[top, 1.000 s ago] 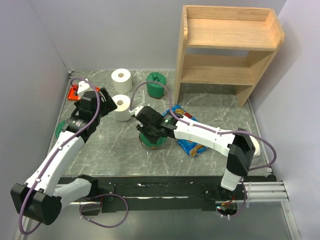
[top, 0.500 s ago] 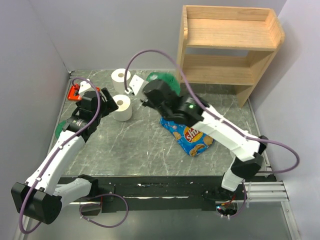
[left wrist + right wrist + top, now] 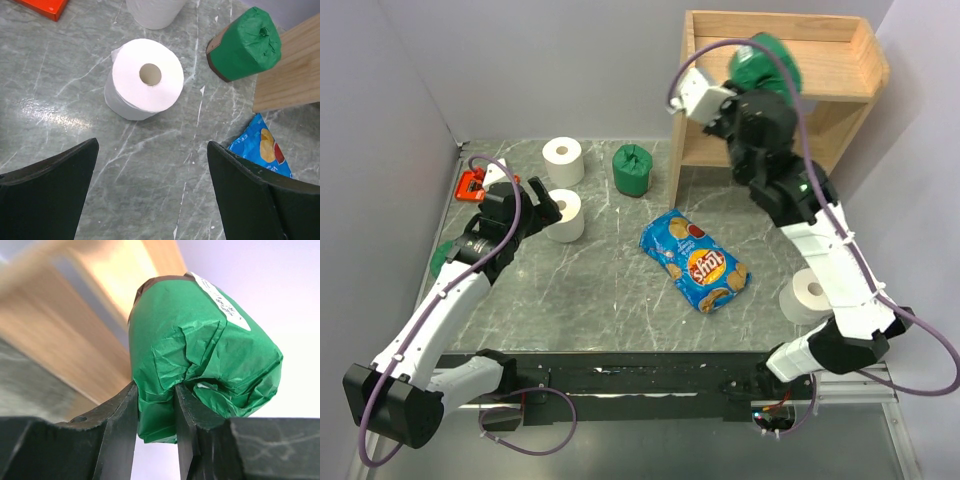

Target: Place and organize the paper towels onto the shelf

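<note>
Green-wrapped roll (image 3: 765,62) pinched in the right gripper (image 3: 156,402), fingers (image 3: 125,410) pressed into the crumpled wrapper. Up from the middle of the table (image 3: 580,290) beside the chip bag (image 3: 695,262) a second ago, now high at the far right by the top tier of the shelf (image 3: 750,152); over it or just in front, cannot tell. Probably about to place, not yet released; no roll seen on either tier. Side panels and back rail to clear, bare board between. Left gripper (image 3: 152,165) spread wide, unmoved, above a white roll (image 3: 145,77) at the left; open stone around it, another green roll (image 3: 245,45) beyond
</note>
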